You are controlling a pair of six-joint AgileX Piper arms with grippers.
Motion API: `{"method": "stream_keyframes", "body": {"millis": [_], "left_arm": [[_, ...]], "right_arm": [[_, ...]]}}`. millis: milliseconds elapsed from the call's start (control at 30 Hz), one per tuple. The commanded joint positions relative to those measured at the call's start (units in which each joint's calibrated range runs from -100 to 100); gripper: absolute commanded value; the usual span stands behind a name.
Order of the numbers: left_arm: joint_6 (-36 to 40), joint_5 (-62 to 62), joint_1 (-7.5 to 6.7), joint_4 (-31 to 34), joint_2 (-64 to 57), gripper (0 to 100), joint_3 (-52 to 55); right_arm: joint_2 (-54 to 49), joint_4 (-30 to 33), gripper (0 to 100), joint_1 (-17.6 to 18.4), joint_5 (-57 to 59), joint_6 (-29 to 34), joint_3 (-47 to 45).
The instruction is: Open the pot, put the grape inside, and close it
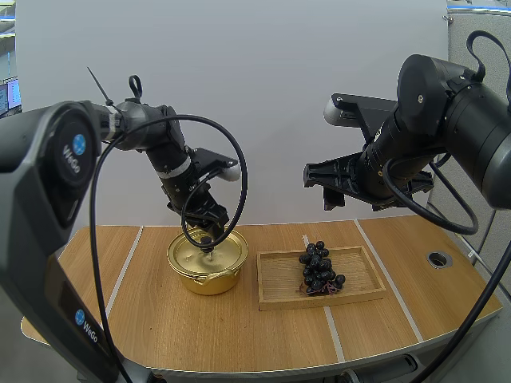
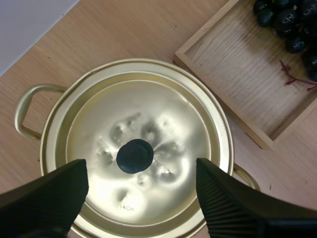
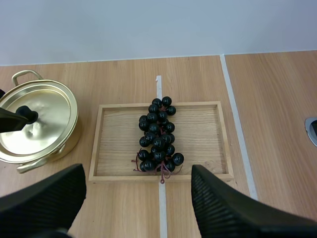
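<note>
1. Firstly, the table [image 1: 200, 335] is pale wood-grain board with light stripes running front to back and a round cable hole [image 1: 438, 258] near its right edge. A plain white wall [image 1: 263, 96] stands behind.
2. Writing: "14Cm" is stamped on the lid [image 2: 163, 114]; "WeGo" is on the left arm [image 1: 48, 159].
3. Pot [image 1: 209, 279]: gold-coloured metal with loop handles, closed, left of the table's centre. Its lid is shiny and dimpled around a round black knob [image 2: 134, 155].
4. Tray [image 1: 275, 279]: shallow rectangular wood, just right of the pot, not touching it.
5. Grapes [image 1: 319, 267]: a dark glossy bunch with a reddish stem, lying mid-tray.
6. Left jaws: spread, ribbed, either side of the knob above the lid, gripping nothing.
7. Right jaws: spread, high over the tray, holding nothing.
</note>
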State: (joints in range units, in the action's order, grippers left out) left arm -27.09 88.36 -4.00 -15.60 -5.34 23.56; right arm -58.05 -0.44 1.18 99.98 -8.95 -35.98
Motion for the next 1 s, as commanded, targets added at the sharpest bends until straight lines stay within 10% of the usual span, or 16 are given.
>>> {"method": "stream_keyframes", "body": {"millis": [0,967], "left_arm": [[2.44,-0.50,-0.28,4.69,6.83,100,-3.40],[2.44,-4.96,-0.28,4.15,15.01,100,-5.36]], "right_arm": [[-0.22,-0.11,100,-0.16,0.02,0.00,-0.11],[-0.22,-0.11,100,-0.16,0.02,0.00,-0.11]]}}
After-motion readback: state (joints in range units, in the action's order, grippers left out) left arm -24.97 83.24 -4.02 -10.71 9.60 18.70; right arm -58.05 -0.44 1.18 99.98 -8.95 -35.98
